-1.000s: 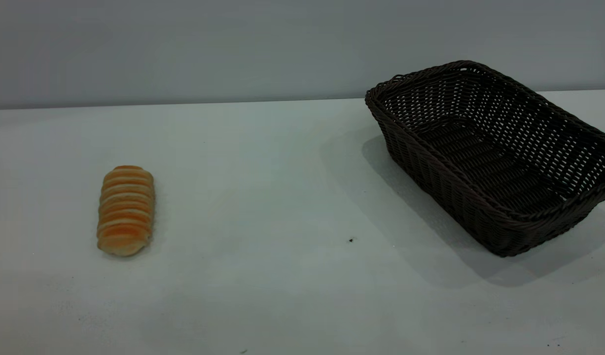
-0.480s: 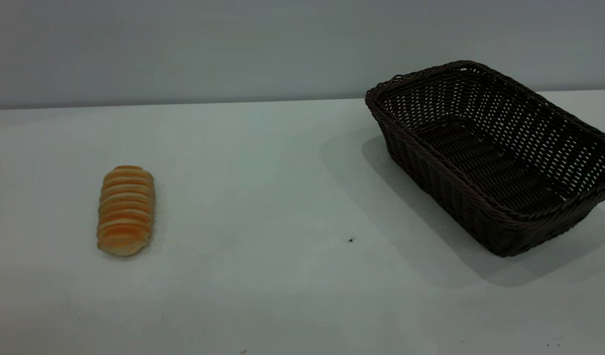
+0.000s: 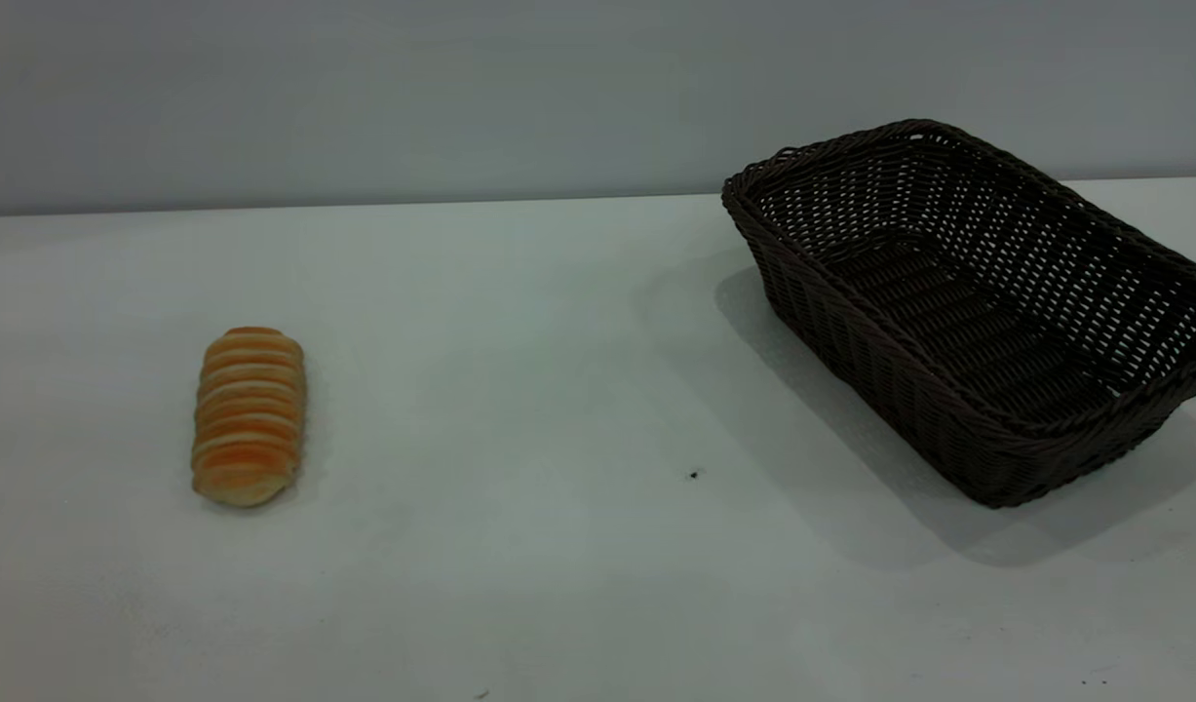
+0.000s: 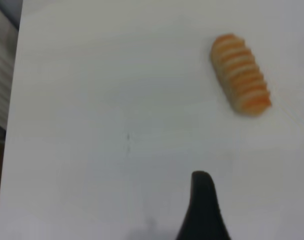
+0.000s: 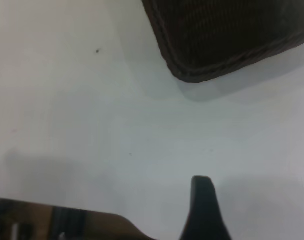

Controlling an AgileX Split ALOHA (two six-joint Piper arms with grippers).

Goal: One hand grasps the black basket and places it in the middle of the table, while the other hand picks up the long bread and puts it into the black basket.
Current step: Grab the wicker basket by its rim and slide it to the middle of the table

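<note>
Left gripper [image 4: 204, 210]: one black finger visible in the left wrist view, above bare table [image 3: 520, 370], well apart from the long bread [image 3: 250, 416]. Cannot tell whether it is released or clenched; it holds nothing that shows. Right gripper [image 5: 204, 210]: likewise one black finger visible in the right wrist view, over bare table short of a corner of the black basket [image 3: 968, 302]; state cannot be told. Neither gripper appears in the exterior view.

Writing: no brand, label or lettering legible on any item.

Count: 1 long bread, 1 black basket, 1 finger seen per wrist view.

Long bread lies flat on the table at the exterior view's left, long axis running toward the back wall. Black basket sits upright on the table at the right, set at an angle, nothing visible inside it. Bread and basket well apart. One dark speck [image 3: 694, 475] on the table between them, nearer the basket.
</note>
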